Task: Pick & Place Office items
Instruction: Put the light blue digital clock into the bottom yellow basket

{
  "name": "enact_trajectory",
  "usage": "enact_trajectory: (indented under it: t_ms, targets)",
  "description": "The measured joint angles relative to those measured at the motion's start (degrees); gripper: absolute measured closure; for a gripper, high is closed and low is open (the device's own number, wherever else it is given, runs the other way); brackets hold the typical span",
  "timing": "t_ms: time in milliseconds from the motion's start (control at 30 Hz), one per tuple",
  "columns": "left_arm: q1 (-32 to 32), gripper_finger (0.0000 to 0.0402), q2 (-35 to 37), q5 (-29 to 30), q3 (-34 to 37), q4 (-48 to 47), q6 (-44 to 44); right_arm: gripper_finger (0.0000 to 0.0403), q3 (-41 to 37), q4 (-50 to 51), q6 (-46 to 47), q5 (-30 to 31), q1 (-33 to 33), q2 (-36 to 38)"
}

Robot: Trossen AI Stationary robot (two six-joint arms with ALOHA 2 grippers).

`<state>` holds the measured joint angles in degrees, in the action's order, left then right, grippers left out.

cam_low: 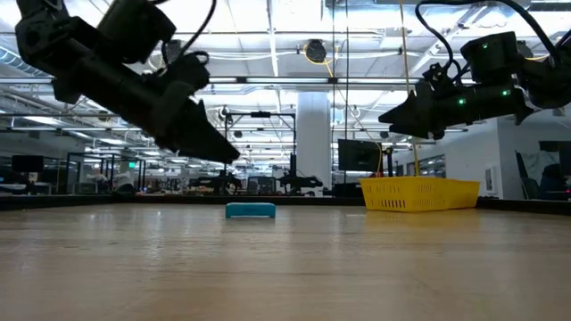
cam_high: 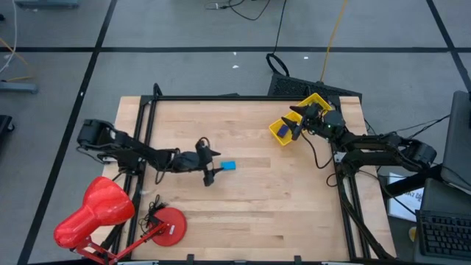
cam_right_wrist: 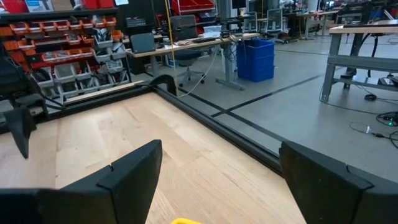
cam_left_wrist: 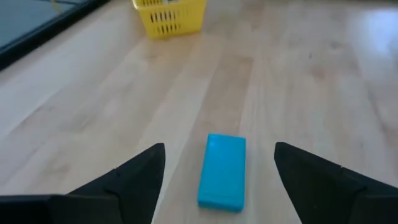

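Left gripper hangs low over the middle of the table with its fingers spread wide, the blue item lying flat on the wood between them, untouched. To grasp it well, I judge the fingers should descend squarely astride its narrow sides before closing. Right gripper hovers over the yellow tray at the far right corner, jaws likewise spread and empty.

Blue office item, yellow tray, red desk lamp, pale wooden table
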<state>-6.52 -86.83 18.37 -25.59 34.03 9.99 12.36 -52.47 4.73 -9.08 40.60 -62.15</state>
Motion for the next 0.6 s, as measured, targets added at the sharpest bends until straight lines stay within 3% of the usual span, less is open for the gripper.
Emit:
enact_trajectory:
  t_ms: [233, 600]
  targets:
    - [0.7, 0.0122, -11.08, -0.17, -5.68, -0.02, -3.51, 0.0094, 0.0, 0.17, -0.01, 0.01, 0.0, 0.0]
    - [2.82, 0.0122, -19.97, -3.71, -8.61, 0.59, -3.2, 0.0094, -0.02, 0.58, -0.01, -0.02, -0.13, 0.0]
